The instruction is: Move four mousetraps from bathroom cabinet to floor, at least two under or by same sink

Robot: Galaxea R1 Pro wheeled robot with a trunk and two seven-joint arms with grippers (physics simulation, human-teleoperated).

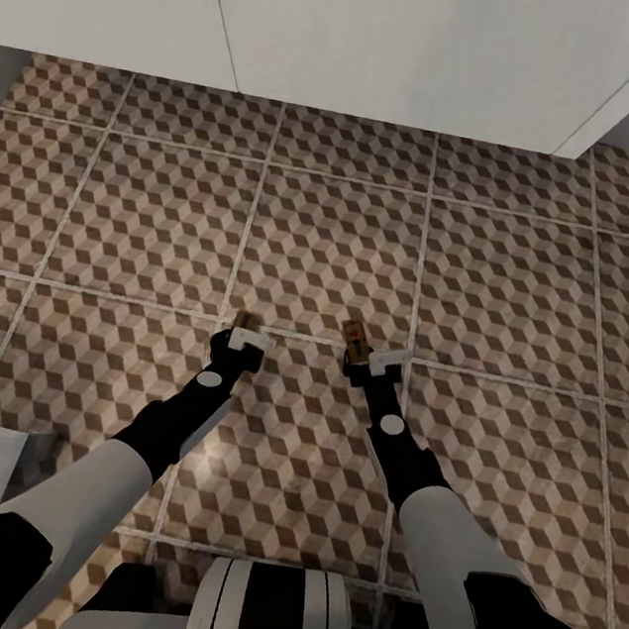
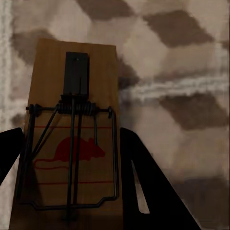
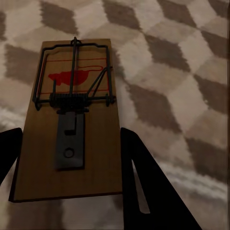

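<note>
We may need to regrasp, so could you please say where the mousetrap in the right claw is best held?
By the long edges of the mousetrap, at the bare wooden end beyond the metal plate, coming in from that short end. The spring and wire bail sit over the red mouse mark, so fingers stay off them.

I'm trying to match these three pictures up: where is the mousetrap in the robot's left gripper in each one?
Head view: the left mousetrap pokes out beyond the left gripper, left of centre.
Left wrist view: the same mousetrap lies large between the dark fingers, mouse mark facing the camera.
Right wrist view: not in it; another mousetrap lies there.
Shared landmark: the cube-patterned bathroom floor.
</note>
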